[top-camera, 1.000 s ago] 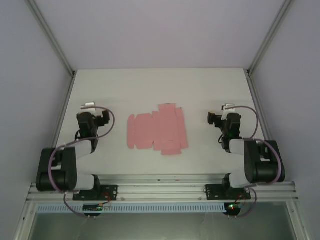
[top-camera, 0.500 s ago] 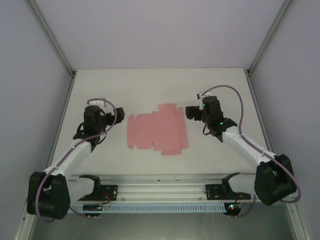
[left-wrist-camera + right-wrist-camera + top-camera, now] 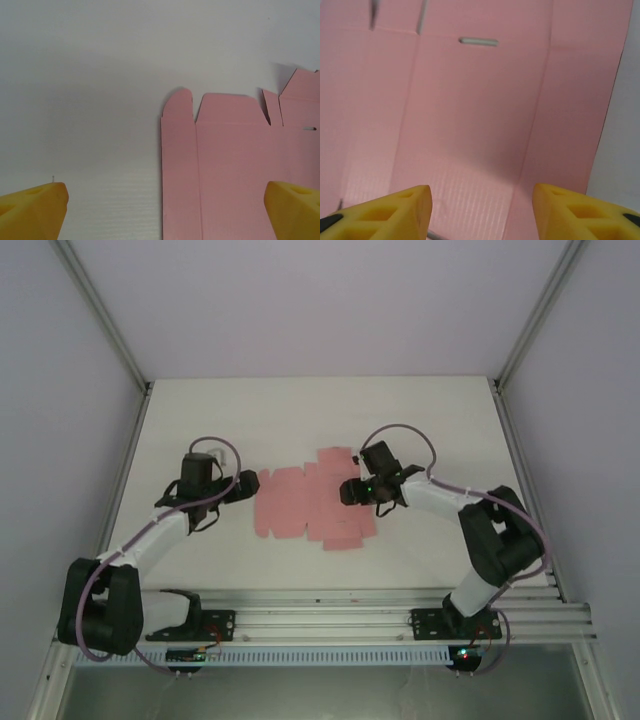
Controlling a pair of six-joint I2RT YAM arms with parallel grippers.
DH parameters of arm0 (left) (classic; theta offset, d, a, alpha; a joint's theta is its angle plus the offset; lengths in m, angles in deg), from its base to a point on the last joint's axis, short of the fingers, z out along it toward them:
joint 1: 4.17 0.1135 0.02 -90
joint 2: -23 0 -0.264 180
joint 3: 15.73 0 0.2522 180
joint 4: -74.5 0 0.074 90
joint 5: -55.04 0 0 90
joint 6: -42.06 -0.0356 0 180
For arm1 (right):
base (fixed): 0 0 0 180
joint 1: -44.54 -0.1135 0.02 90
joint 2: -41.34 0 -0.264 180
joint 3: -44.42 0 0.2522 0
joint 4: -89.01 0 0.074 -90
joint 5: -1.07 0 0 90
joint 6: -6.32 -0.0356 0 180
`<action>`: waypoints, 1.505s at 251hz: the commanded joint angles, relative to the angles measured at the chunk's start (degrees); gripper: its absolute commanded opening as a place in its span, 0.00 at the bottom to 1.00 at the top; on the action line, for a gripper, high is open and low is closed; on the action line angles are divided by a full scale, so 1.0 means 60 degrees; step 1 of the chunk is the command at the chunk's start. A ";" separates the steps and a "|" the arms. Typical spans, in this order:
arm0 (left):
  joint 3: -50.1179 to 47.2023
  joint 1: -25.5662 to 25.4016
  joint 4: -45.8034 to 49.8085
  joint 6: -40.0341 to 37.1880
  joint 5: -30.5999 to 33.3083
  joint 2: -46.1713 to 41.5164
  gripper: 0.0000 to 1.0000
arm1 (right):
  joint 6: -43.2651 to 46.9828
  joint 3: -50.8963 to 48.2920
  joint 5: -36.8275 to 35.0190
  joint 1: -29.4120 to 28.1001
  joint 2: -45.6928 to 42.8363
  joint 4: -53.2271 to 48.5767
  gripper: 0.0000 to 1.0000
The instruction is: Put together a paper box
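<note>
White tabletop (image 3: 320,410), pink paper box (image 3: 300,502) lying flat at its middle as an unfolded blank.
Wide-spread left fingers (image 3: 35,210) hang over its left edge; right fingers (image 3: 385,212), narrower and empty, over its right panels.

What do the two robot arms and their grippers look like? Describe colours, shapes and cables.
Both the left arm and right arm have smooth white link covers between bulky black joints. A mauve cable loops loosely along each. The left gripper and right gripper have yellow wedge-shaped fingers with moulded hollow pockets.
</note>
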 commanded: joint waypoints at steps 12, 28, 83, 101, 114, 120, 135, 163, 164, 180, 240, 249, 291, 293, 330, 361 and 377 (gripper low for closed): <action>-0.0168 -0.0016 0.0022 0.0219 -0.0684 0.0230 1.00 | -0.0474 -0.0155 0.0280 0.0461 0.0713 -0.0148 0.54; -0.0255 -0.0016 -0.0167 0.0273 -0.0878 0.0328 1.00 | -0.0510 -0.0392 0.0206 0.0525 0.0920 -0.0076 0.53; -0.0361 -0.0024 -0.0807 0.0551 -0.1900 0.0947 0.99 | -0.0877 -0.1230 0.0057 0.0650 0.0906 0.0205 0.49; -0.0417 -0.0016 -0.1150 0.0712 -0.2395 0.1274 1.00 | -0.1032 -0.1491 0.0127 0.0756 0.0804 0.0345 0.49; -0.0396 -0.0044 -0.1299 0.0785 -0.2676 0.1570 0.99 | -0.1018 -0.1586 0.0192 0.0804 0.0767 0.0373 0.49; -0.0350 -0.0049 -0.1305 0.0804 -0.2797 0.1713 1.00 | -0.1028 -0.1622 0.0188 0.0805 0.0774 0.0386 0.49; -0.0152 -0.0104 -0.1173 0.0795 -0.3048 0.2118 1.00 | -0.0945 -0.1671 0.0214 0.0793 0.0774 0.0440 0.49; 0.0239 -0.0306 -0.1113 0.0552 -0.3635 0.2846 1.00 | -0.0939 -0.1723 0.0337 0.0797 0.0861 0.0589 0.49; 0.0253 -0.0315 -0.1105 0.0541 -0.3652 0.2878 1.00 | -0.0934 -0.1725 0.0331 0.0796 0.0872 0.0598 0.49; 0.0463 -0.0473 -0.1060 0.0402 -0.3860 0.3178 1.00 | -0.0976 -0.1746 0.0357 0.0796 0.0941 0.0636 0.48; 0.0971 -0.0836 -0.1326 0.0193 -0.4654 0.4227 0.95 | -0.1051 -0.1913 0.0444 0.0811 0.1034 0.0759 0.47; 0.1032 -0.0837 -0.1369 0.0193 -0.4754 0.4324 0.92 | -0.1097 -0.1956 0.0468 0.0810 0.1020 0.0800 0.47; 0.0952 -0.0837 -0.2527 0.0472 -0.6045 0.4434 0.72 | -0.1180 -0.2205 0.0704 0.0880 0.1013 0.1178 0.47; 0.0933 -0.0837 -0.2626 0.0486 -0.6112 0.4433 0.72 | -0.1200 -0.2213 0.0717 0.0882 0.1011 0.1188 0.47; 0.0673 -0.0836 -0.4055 0.0909 -0.6600 0.4300 0.68 | -0.1224 -0.2454 0.1059 0.0942 0.0958 0.1747 0.47; 0.0941 -0.0935 -0.4168 0.0970 -0.6642 0.4500 0.77 | -0.1226 -0.2670 0.1379 0.0987 0.0861 0.2263 0.47; 0.1034 -0.1046 -0.4289 0.0995 -0.6678 0.4554 0.89 | -0.1205 -0.2733 0.1500 0.1001 0.0826 0.2419 0.47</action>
